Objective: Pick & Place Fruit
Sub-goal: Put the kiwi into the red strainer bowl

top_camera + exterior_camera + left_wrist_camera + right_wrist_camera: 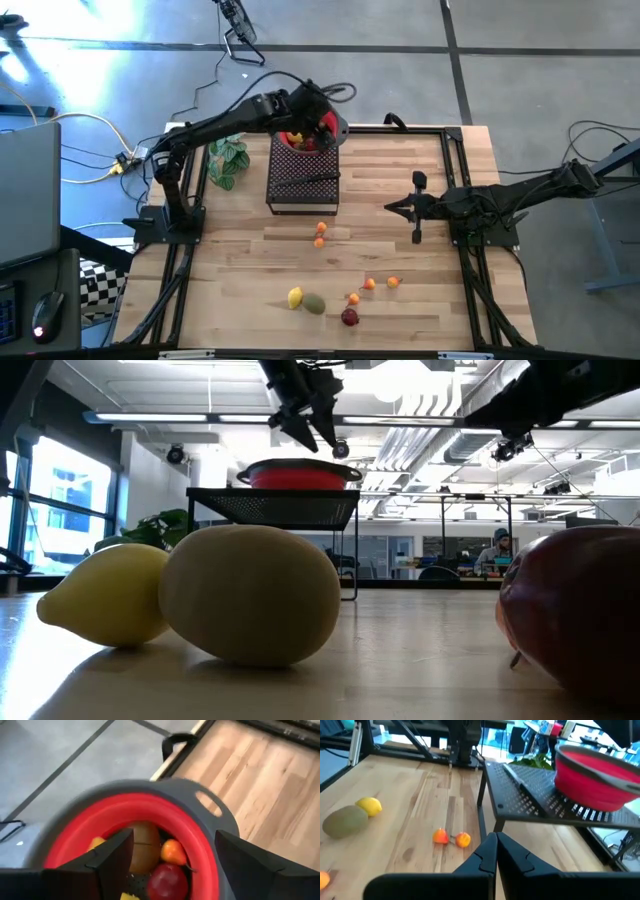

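Note:
A red bowl with a grey rim [312,135] stands on a black mesh stand [302,178] at the table's far side. In the left wrist view the bowl [200,837] holds a brown kiwi [142,845], a small orange-yellow fruit [172,851] and a dark red fruit [167,881]. My left gripper [172,851] is closing just above the bowl. More fruit lies on the wood: a lemon [294,297], an olive-green one [314,303], a dark red one [349,317] and several tiny orange ones [321,228]. My right gripper [393,207] waits shut at the right, above the table.
A black-handled knife [305,181] lies on the mesh stand next to the bowl. A green leafy plant [228,160] stands left of the stand. Black frame rails [455,150] run along the table's edges. Bare wood lies between the stand and the near fruit.

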You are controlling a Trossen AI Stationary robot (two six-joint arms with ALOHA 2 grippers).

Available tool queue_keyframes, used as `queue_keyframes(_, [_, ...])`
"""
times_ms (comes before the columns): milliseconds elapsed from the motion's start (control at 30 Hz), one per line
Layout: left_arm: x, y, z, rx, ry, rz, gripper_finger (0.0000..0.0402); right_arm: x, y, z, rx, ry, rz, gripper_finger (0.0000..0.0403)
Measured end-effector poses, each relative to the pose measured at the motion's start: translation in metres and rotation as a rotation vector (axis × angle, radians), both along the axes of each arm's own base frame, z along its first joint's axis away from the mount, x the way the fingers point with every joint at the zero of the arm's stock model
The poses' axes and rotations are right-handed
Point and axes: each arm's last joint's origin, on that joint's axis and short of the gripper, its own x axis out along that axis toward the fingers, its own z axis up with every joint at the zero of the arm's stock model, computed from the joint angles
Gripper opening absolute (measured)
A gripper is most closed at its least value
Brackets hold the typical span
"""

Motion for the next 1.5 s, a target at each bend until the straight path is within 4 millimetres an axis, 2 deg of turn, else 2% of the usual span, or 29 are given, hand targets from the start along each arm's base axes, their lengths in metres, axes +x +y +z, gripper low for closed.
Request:
queue_keyframes(133, [0.008, -0.017, -0.003, 0.015, 0.012, -0.049, 0.0233, 0.000, 0.000, -0.002, 0.014, 0.014, -0.005, 0.0003])
queue_keyframes(333, [0.022, -0.054, 0.002, 0.070, -0.014, -0.183, 0.0180, 0.000, 0.000, -0.001, 0.014, 0.013, -0.005, 0.0003])
queue_keyframes(500, [0.023, -0.080, 0.004, 0.093, 0.025, -0.301, 0.0151, 0.000, 0.000, -0.001, 0.014, 0.013, -0.005, 0.0003])
queue_keyframes(733, [0.027, -0.107, -0.003, 0.099, 0.061, -0.401, 0.0108, 0.000, 0.000, -0.001, 0.014, 0.013, -0.005, 0.0003])
queue_keyframes(1000, [0.031, -0.117, -0.010, 0.095, 0.050, -0.423, 0.0067, 0.000, 0.000, -0.001, 0.014, 0.013, -0.005, 0.0003])
queue_keyframes(1500, [0.034, -0.118, -0.013, -0.033, -0.012, -0.383, 0.0065, 0.000, 0.000, -0.002, 0.012, 0.014, -0.005, 0.0003])
